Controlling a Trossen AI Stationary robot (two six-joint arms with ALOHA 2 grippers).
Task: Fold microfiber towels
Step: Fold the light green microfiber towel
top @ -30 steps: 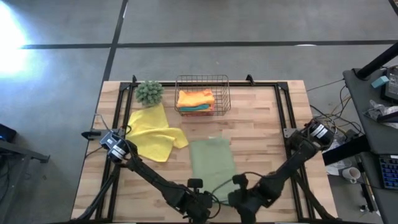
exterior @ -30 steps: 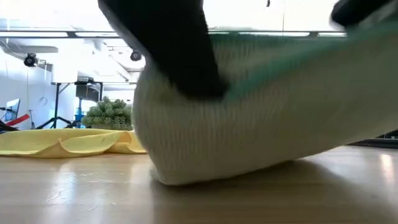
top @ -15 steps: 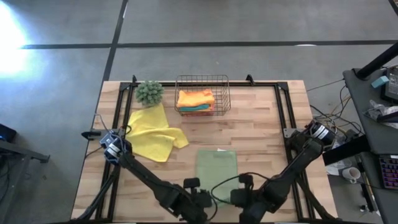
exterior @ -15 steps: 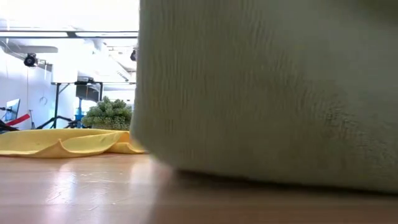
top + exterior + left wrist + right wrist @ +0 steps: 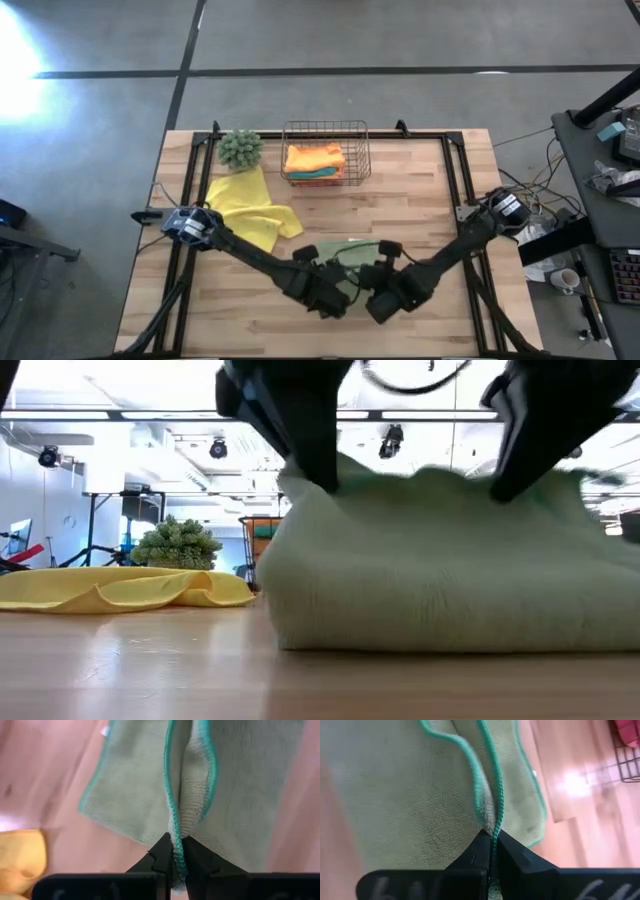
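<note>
The pale sage green towel (image 5: pixel 345 256) with a teal hem lies doubled over at the table's near middle, its lower layer on the wood. In the low view it is a rounded heap (image 5: pixel 450 580). My left gripper (image 5: pixel 322 287) is shut on its raised edge toward the left (image 5: pixel 175 851). My right gripper (image 5: pixel 383 287) is shut on the same edge toward the right (image 5: pixel 490 842). A yellow towel (image 5: pixel 245 210) lies loosely spread at the left. Orange and teal towels (image 5: pixel 314 160) lie in the wire basket. The pink towel is in the basket too. My left gripper pinches the towel's teal-hemmed edge (image 5: pixel 173 836) between its two fingertips, the hem bunched into a fold there. The fingers (image 5: pixel 310 455) come from above, pointing down. The held edge is lifted, and the cloth falls slack from it onto the layer below. My right gripper pinches the same teal-hemmed edge (image 5: pixel 492 822) farther right between its two fingertips, the hem gathered together at the tips. The fingers (image 5: pixel 520 460) come from above. The edge is lifted there, and the cloth sags between the two grippers (image 5: pixel 440 485).
The copper wire basket (image 5: pixel 325 124) stands at the far middle. The spiky green ball plant (image 5: pixel 240 148) stands at the far left, also in the low view (image 5: pixel 175 545). Bare wood lies to the right of the green towel and along the near edge.
Both grippers have gone from the table's near edge toward its far edge, staying shut on the green towel's near edge. That edge has been lifted and carried over the rest, so the towel is folded over. Its far part has stayed on the table.
</note>
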